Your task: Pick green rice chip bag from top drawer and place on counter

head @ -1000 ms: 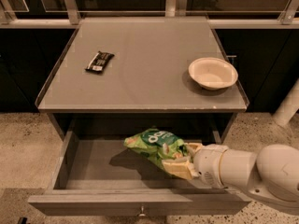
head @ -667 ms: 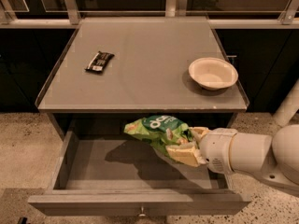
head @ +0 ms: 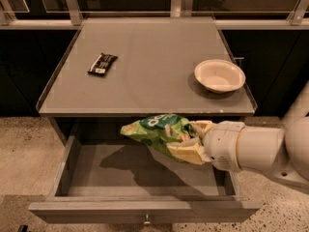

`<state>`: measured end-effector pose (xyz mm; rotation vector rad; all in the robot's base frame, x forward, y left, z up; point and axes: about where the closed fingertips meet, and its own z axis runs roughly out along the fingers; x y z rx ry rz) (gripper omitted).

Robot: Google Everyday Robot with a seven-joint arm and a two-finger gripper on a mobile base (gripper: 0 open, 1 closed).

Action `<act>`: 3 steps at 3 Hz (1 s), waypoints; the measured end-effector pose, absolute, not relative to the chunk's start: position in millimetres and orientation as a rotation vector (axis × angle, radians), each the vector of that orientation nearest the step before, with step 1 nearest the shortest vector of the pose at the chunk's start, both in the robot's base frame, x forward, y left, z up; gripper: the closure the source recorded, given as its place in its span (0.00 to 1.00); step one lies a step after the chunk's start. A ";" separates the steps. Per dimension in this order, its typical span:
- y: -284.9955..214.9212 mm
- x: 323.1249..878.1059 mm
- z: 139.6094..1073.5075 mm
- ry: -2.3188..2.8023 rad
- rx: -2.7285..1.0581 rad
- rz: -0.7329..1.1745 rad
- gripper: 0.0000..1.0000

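The green rice chip bag (head: 157, 129) is wrinkly green foil with white lettering. My gripper (head: 190, 140) is shut on its right end and holds it in the air above the open top drawer (head: 96, 170), just in front of and slightly below the counter's front edge. The white arm reaches in from the right. The drawer floor under the bag is bare and carries the bag's shadow. The counter (head: 149, 62) is a flat grey square top with a thin metal rim, behind the drawer.
A small black wrapper bar (head: 102, 64) lies on the counter's left part. A pale bowl (head: 219, 75) stands on its right part near the front edge. The drawer's front knob (head: 146, 220) is at the bottom. Speckled floor lies on both sides.
The gripper has lifted the bag from low in the drawer up to about the level of the counter's front edge, and moved slightly back.
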<state>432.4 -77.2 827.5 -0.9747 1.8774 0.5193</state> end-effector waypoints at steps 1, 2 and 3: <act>-66.7 431.4 848.2 1.829 -1.027 0.494 1.00; -53.9 429.5 876.2 1.769 -1.087 0.459 1.00; -42.7 430.1 905.9 1.713 -1.138 0.417 1.00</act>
